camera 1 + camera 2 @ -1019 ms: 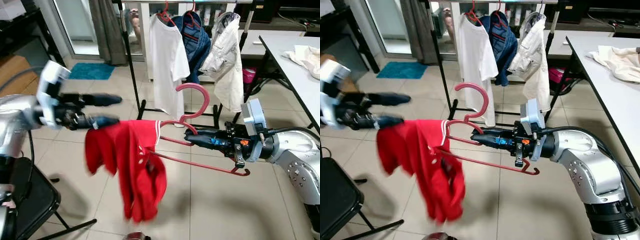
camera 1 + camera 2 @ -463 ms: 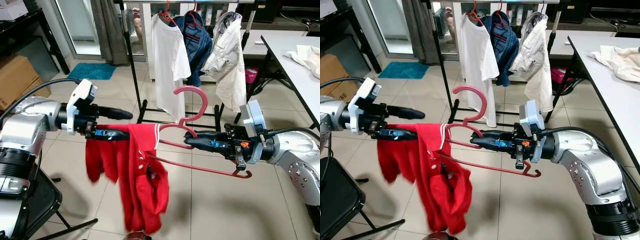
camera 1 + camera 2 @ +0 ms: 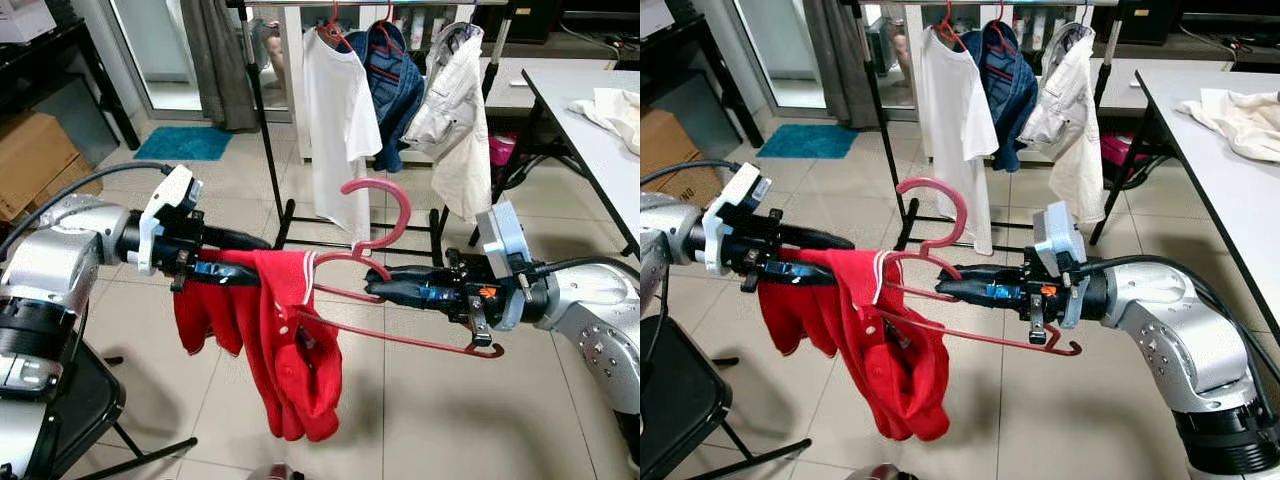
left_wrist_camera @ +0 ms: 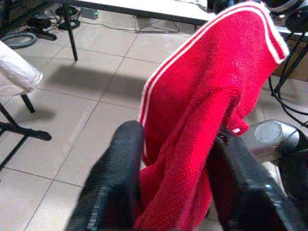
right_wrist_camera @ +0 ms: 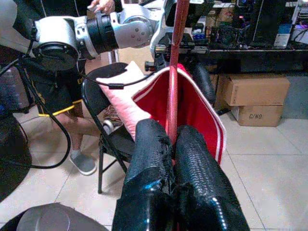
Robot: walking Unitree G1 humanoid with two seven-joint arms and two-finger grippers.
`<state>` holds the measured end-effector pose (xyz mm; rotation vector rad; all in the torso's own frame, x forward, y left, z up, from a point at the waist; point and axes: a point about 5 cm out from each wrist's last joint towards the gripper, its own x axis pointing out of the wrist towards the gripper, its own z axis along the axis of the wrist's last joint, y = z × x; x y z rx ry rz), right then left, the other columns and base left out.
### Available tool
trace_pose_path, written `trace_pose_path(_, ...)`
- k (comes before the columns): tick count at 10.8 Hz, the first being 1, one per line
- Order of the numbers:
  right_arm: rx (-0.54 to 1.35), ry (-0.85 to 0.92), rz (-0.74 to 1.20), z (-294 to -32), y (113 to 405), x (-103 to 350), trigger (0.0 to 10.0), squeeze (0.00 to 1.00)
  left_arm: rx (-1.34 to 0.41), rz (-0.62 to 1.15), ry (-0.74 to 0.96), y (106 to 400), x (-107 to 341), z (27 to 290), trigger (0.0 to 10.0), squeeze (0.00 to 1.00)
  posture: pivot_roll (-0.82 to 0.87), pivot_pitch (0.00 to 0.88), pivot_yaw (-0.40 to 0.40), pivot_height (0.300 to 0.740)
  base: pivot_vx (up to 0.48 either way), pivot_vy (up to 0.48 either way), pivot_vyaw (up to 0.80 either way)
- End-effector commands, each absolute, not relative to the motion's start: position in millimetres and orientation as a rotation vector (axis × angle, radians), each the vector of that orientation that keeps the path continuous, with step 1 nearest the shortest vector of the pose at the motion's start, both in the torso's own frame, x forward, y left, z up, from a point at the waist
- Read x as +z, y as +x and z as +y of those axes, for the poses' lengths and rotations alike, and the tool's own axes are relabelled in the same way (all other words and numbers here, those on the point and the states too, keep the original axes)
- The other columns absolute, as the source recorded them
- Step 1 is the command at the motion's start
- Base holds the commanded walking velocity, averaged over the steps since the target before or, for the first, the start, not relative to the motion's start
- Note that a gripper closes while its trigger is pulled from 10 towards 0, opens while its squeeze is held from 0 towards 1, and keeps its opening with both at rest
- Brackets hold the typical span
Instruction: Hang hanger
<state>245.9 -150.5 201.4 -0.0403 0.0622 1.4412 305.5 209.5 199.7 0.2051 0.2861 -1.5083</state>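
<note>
Currently, the red hanger (image 3: 375, 255) is clamped by the right gripper (image 3: 375, 287); the red shirt (image 3: 280, 340) is by the open left gripper (image 3: 255, 258).

head stereo views look forward and down, sharing the red shirt (image 3: 285, 340) and clothes rack (image 3: 262, 110); wrist views look closely along each arm's jaws.

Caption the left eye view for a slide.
Right claw pinches a red hanger while left claw is open at its half-draped red shirt.
</note>
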Motion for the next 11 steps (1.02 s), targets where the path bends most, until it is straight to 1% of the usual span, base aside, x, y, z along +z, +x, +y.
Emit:
trace_pose_path(1, 1.478, -0.04, 0.009, -147.0, 241.4, 211.3, 10.0, 0.0, -1.518, 0.293, 0.213, 304.5, 199.2, 207.4, 0.0, 0.0, -0.1, 0.036, 0.113, 0.74, 0.0, 0.0, 0.0)
trace_pose_path(8, 1.491, -0.033, 0.007, -145.4, 241.5, 212.5, 10.0, 0.0, -1.502, 0.314, 0.187, 299.6, 195.6, 208.1, 0.0, 0.0, -0.1, 0.009, 0.098, 0.74, 0.0, 0.0, 0.0)
trace_pose_path(10, 1.48, -0.023, 0.004, -145.4, 243.1, 213.4, 10.0, 0.0, -1.495, 0.289, 0.151, 297.5, 198.4, 208.0, 0.0, 0.0, -0.1, 0.0, 0.099, 0.74, 0.0, 0.0, 0.0)
trace_pose_path(11, 1.472, -0.021, 0.009, -145.8, 243.5, 212.6, 10.0, 0.15, -1.489, 0.281, 0.144, 297.8, 199.3, 208.4, 0.0, 0.0, -0.1, 0.0, 0.099, 0.74, 0.0, 0.0, 0.0)
